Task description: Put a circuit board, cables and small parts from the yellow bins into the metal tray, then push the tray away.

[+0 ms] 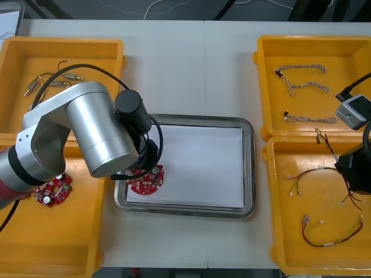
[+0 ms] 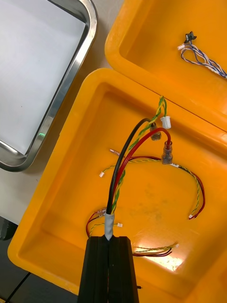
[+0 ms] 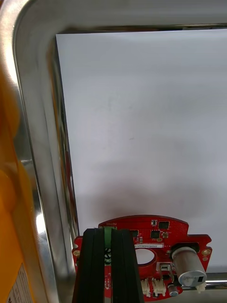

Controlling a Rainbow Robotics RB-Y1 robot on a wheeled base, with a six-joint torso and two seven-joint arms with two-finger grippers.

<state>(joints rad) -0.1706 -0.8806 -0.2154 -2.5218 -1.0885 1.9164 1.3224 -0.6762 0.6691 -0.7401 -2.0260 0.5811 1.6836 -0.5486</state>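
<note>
**Board at tray corner; right arm holding a cable**

Near left: left gripper is over the near left corner of the metal tray. Its jaws are clamped on the edge of a round red circuit board. The board sits over the tray's white inside, close to the rim; cannot tell whether it touches the tray. A second board lies in the near left yellow bin.

Near right: right gripper is above the near right yellow bin. Its jaws are closed on a held cable of black, red and yellow-green strands, which runs out beyond them. Red and yellow cables lie loose on that bin's floor.

Far: far left bin holds small silver metal cylinders with dark wires. The far right bin holds twisted blue and white cables.
</note>
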